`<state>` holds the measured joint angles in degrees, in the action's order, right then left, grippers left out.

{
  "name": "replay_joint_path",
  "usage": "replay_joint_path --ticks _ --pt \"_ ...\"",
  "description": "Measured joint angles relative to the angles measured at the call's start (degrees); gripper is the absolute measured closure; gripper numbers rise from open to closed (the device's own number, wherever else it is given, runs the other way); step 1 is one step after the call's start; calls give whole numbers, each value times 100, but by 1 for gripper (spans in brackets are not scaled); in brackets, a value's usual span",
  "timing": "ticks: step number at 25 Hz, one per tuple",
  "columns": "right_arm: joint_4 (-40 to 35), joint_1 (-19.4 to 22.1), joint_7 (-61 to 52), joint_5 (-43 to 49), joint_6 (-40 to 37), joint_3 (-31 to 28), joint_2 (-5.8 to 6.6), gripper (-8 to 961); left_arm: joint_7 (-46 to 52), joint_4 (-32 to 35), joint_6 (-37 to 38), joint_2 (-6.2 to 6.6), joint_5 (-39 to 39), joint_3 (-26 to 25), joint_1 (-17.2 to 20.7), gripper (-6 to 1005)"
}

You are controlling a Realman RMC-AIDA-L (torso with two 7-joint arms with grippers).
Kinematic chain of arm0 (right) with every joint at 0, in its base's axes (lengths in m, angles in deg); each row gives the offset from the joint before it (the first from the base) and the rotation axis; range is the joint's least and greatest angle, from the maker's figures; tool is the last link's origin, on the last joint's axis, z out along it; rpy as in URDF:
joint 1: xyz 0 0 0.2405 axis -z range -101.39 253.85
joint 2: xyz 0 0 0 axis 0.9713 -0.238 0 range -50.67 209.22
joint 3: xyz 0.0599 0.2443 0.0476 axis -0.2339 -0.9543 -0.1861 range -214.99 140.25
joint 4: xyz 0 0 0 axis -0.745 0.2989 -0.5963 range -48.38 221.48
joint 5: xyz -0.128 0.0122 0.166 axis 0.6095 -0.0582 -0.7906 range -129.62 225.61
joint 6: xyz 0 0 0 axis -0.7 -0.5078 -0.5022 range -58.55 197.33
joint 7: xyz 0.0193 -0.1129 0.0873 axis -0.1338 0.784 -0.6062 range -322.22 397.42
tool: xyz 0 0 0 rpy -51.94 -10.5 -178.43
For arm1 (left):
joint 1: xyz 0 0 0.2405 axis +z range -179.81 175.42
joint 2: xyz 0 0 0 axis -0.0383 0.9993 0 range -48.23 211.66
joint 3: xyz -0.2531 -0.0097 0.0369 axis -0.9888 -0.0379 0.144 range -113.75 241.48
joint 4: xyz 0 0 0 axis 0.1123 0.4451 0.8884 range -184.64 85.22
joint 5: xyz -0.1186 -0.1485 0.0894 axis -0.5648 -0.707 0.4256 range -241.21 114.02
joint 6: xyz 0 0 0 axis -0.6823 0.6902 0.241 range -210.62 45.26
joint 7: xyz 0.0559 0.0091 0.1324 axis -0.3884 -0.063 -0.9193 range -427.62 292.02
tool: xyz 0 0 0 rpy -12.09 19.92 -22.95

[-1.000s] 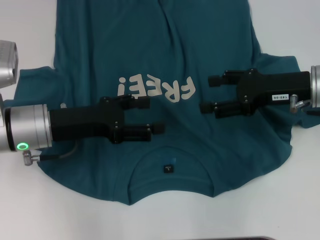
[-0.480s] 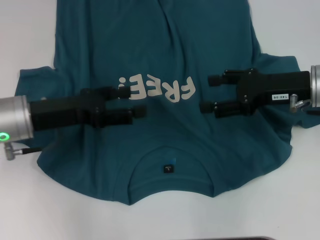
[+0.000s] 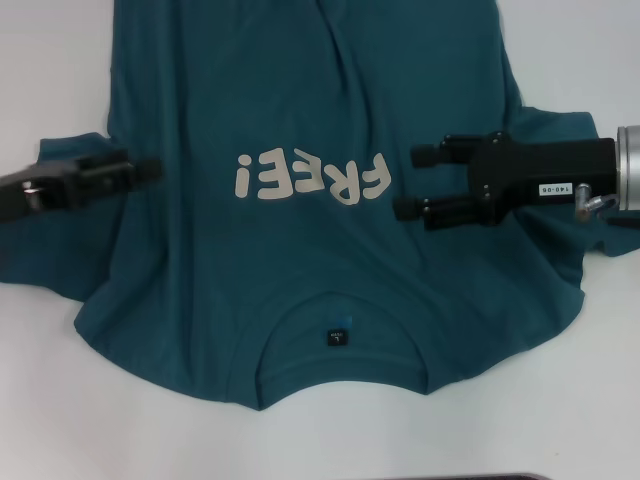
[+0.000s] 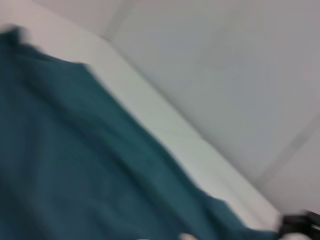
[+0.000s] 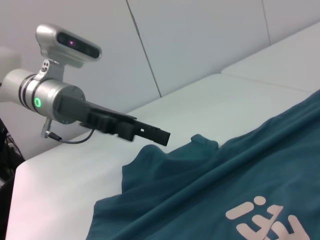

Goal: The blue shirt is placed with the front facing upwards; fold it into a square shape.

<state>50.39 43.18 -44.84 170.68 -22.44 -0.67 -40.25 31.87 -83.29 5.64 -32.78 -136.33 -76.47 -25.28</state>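
Note:
The blue shirt [image 3: 300, 100] lies spread flat on the white table, collar and its small dark label [image 3: 339, 337] nearest me. The white lettering [image 3: 310, 178] faces up. My left gripper [image 3: 145, 165] hovers over the shirt's left sleeve near the left edge, open and holding nothing. The right wrist view shows the left gripper [image 5: 160, 132] above the sleeve tip. My right gripper [image 3: 407, 182] is open over the right chest, just right of the lettering, with nothing between its fingers. The left wrist view shows the shirt [image 4: 75, 165], the table and wall beyond, and a dark bit of the gripper.
Bare white table [image 3: 60, 420] surrounds the shirt on the left, right and near sides. A dark strip [image 3: 450, 477] runs along the near edge. A pale wall [image 5: 200, 40] stands beyond the table's far side.
My left arm has drawn back leftward from beside the lettering to over the left sleeve. The right gripper has shifted only slightly left. The shirt lies as before.

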Motion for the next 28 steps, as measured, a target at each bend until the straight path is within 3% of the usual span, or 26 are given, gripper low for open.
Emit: replay_joint_path --ticks 9,28 --pt "38 0 0 -50 50 -2 0 41 296 -26 -527 255 21 -317 358 82" --pt "48 -9 0 -52 122 41 9 41 437 -74 -807 530 717 -580 438 80"
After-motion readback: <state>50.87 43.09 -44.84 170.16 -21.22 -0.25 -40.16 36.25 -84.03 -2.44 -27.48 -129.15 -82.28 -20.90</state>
